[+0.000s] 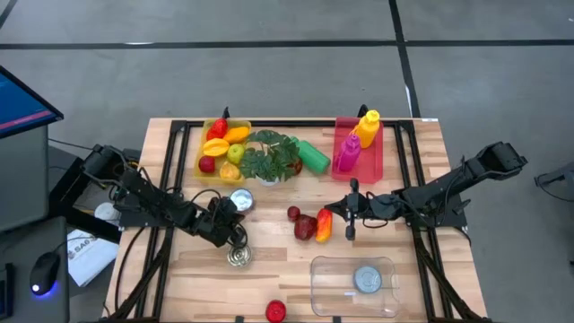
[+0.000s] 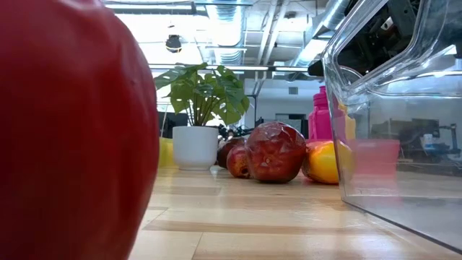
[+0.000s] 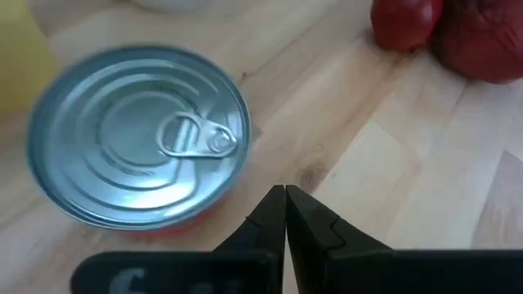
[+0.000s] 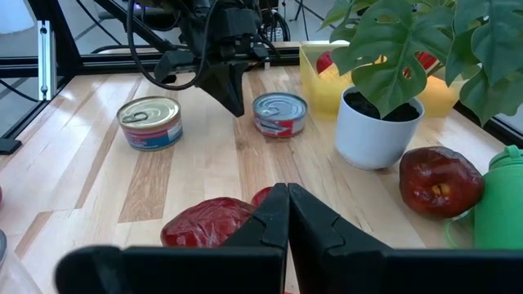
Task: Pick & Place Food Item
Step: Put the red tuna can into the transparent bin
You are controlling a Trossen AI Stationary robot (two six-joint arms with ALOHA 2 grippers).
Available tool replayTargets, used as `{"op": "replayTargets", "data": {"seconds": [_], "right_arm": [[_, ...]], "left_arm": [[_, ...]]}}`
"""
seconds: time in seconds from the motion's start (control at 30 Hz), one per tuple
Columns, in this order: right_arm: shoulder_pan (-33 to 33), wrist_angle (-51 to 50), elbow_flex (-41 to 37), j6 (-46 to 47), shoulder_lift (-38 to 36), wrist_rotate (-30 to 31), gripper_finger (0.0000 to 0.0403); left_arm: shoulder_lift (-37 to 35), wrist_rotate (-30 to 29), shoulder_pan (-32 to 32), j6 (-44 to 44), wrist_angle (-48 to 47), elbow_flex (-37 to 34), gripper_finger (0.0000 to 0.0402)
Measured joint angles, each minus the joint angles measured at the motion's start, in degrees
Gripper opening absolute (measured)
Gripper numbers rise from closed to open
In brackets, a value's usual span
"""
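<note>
Red fruit (image 2: 68, 130) filled the left of the low view. Both grippers were seen closed, empty; right gripper (image 1: 352, 208) was placed just beside the pepper (image 1: 324, 225), left gripper (image 1: 235, 213) near a can (image 1: 240, 199).

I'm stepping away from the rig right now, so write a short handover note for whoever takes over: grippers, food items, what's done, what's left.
Left gripper: shut, empty, between the two tins, beside the tin near the potted plant.
Right gripper: shut, empty, just right of the loose fruit.
Food: dark red fruit, small red fruit and orange-red piece lie mid-table; more fruit in the yellow tray.
Clear container holds only one tin.
Done: no fruit placed. Left: pick and place.
</note>
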Motion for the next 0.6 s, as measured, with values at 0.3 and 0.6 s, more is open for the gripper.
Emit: {"op": "replayTargets", "data": {"seconds": [0.3,0.6], "right_arm": [[0.02,0.00,0.00,0.00,0.01,0.00,0.0000],[0.02,0.00,0.00,0.00,0.01,0.00,0.0000]], "left_arm": [[0.00,-4.77,-0.02,0.03,0.09,0.00,0.0000],[0.00,-12.34,0.38,1.75,1.10,0.00,0.0000]]}}
